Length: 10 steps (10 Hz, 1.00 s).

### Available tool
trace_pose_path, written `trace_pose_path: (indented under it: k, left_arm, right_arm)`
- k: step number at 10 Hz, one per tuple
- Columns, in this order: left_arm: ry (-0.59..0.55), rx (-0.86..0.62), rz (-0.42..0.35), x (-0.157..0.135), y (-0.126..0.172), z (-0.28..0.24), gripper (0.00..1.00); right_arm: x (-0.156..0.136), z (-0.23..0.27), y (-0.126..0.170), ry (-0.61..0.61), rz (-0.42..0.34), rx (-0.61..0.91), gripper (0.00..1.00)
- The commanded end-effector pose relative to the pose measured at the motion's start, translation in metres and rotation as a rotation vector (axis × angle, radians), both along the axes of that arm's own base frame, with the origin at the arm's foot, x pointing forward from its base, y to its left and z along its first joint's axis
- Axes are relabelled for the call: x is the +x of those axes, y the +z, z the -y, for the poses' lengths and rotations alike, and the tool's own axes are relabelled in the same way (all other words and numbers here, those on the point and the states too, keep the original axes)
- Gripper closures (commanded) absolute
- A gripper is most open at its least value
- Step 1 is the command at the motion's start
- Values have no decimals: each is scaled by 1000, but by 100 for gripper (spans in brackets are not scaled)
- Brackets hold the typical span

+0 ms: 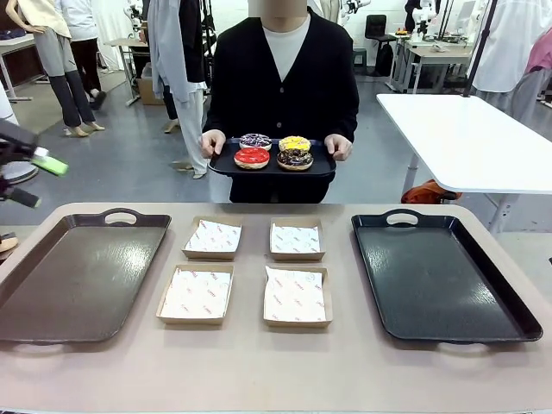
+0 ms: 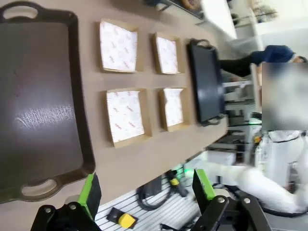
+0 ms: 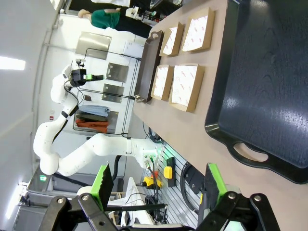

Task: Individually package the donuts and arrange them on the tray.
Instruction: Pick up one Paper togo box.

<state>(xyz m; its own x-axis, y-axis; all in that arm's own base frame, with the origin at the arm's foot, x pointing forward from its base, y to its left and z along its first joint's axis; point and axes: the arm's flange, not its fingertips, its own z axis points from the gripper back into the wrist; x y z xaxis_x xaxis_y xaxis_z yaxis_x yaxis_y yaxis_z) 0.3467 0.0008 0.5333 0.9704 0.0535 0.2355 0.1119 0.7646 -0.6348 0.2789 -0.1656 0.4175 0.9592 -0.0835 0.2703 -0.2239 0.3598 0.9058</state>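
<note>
Four donuts, none packaged yet, and no tray on the table is carrying anything. At far left the left gripper (image 1: 38,180) is hovering off the table's edge, jaws standing wide apart with nothing between the green pads. The left wrist view is showing the same empty gap. Next along, the brown tray (image 1: 78,285) is lying bare on the table (image 1: 259,371). In the middle, four paper-lined boxes are sitting in two rows, all empty: far left box (image 1: 212,239), near left box (image 1: 197,294), far right box (image 1: 296,240), near right box (image 1: 297,296). Beyond them, past the table's far edge as it looks, the person's hands (image 1: 339,147) are holding up a small serving tray (image 1: 316,166). All four donuts are riding on it: purple donut (image 1: 255,141) and red donut (image 1: 252,158) on its left half, yellow donut (image 1: 294,143) and chocolate donut (image 1: 295,159) on its right. They are sitting well apart from both grippers. Further right, the black tray (image 1: 448,285) is lying bare. The right gripper (image 3: 158,185), seen from its own wrist, is hanging off the table, jaws wide apart and empty. My reading is that the work is only beginning. The donuts are waiting to reach the table, then four boxings and four placements are remaining. I cannot tell which tray is meant.
</note>
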Motion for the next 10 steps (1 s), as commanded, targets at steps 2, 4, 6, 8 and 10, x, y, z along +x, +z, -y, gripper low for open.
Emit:
trace_pose_path:
  k: [2, 4, 6, 8, 10]
  left_arm:
    - [10, 267, -131, 47, -9, 67, 0]
    - [14, 421, -159, 72, -27, 120, 0]
    - [-1, 507, -180, 83, -56, 161, 0]
    - [12, 595, -161, 93, -96, 187, 0]
    - [22, 602, -174, 105, -129, 193, 0]
  right_arm:
    - [-1, 1, 0, 3, 12, 12, 0]
    - [-1, 1, 0, 3, 12, 12, 0]
    - [-1, 1, 0, 3, 12, 12, 0]
    - [-1, 1, 0, 3, 12, 12, 0]
    - [-1, 1, 0, 3, 12, 12, 0]
